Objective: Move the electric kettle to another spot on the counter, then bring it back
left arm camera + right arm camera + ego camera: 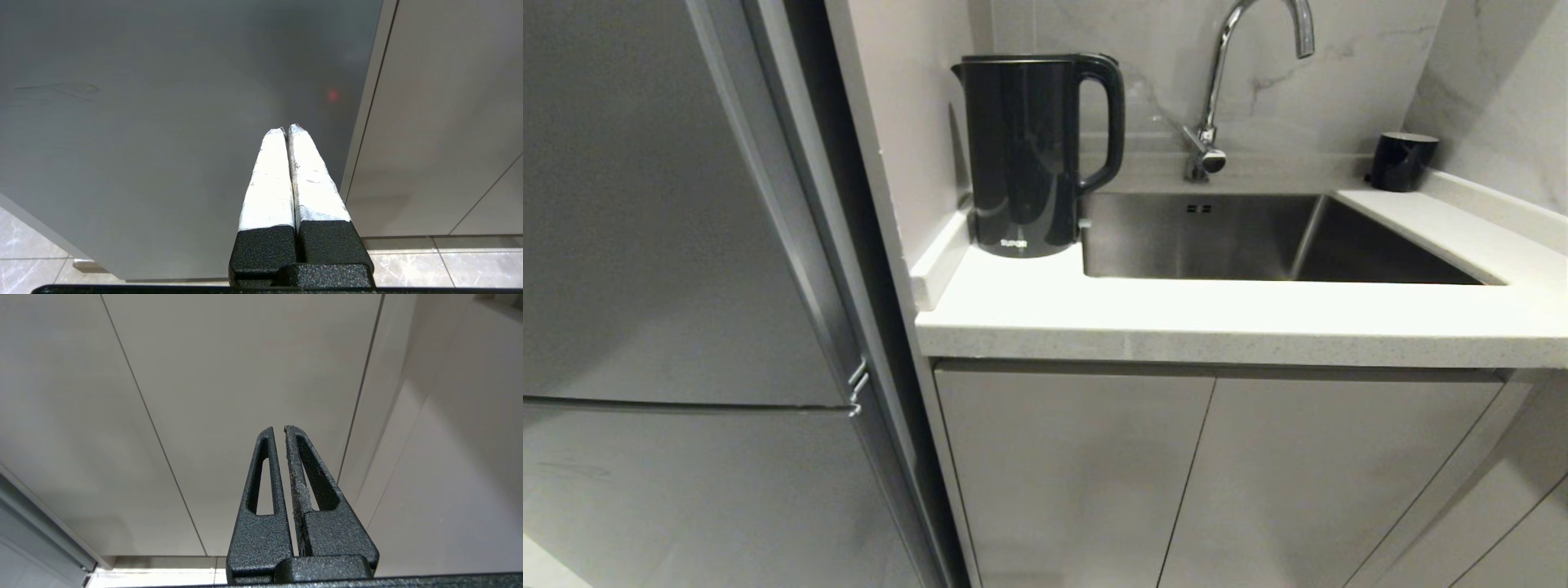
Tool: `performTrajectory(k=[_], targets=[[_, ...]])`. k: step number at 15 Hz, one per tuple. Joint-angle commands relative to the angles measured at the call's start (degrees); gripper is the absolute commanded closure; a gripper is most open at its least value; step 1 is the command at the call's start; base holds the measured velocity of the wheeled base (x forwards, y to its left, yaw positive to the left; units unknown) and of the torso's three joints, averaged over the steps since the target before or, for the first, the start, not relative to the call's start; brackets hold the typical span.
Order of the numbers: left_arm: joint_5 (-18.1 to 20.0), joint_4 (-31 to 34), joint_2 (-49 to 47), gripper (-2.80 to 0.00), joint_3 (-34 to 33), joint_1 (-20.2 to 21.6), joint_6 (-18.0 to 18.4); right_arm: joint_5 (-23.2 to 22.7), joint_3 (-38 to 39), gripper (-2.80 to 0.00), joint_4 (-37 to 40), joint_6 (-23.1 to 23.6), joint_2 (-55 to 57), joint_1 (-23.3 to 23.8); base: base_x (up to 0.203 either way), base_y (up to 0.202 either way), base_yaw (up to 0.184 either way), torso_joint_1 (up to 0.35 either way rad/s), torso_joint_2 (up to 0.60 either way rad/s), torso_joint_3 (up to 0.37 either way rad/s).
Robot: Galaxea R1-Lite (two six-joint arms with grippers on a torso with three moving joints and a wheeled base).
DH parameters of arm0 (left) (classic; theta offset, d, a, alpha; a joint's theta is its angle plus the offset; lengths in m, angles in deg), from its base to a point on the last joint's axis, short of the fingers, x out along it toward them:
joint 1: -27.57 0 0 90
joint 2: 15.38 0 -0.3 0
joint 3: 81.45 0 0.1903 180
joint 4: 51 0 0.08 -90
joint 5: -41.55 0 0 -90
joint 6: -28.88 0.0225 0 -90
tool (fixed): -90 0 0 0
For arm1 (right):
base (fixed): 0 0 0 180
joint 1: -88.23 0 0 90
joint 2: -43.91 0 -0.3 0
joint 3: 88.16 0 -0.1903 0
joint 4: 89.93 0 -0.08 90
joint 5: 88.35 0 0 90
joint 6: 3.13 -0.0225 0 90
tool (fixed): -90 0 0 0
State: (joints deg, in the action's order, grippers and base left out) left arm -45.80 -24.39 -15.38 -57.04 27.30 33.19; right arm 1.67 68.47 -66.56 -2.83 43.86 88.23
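Observation:
The electric kettle [1025, 155], tall and glossy black with a loop handle on its right, stands upright on the white speckled counter [1217, 318] in the back left corner, beside the sink. Neither arm shows in the head view. My left gripper [286, 130], its fingers wrapped in white tape, is shut with nothing in it and hangs low in front of a grey fridge door. My right gripper [279, 428], bare black, is shut and empty in front of the pale cabinet doors under the counter.
A steel sink [1258, 237] is sunk in the counter to the kettle's right, with a chrome tap [1217, 98] behind it. A small black cup [1401, 161] stands at the back right. A tall grey fridge [670, 286] fills the left. Cabinet doors [1176, 474] lie below.

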Motion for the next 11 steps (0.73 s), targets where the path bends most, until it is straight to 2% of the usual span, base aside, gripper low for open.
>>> performTrajectory(k=[1,11], targets=[[0.07,0.01,-0.09,0.00,0.01,0.00,0.04,-0.02,0.00,0.00,0.07,0.05,0.05,0.00,0.000,0.000,0.000,0.000,0.00,0.000],[0.06,0.01,-0.09,0.00,0.01,0.00,-0.01,0.07,0.00,0.00,0.09,-0.04,0.05,0.00,0.000,0.000,0.000,0.000,0.00,0.000]])
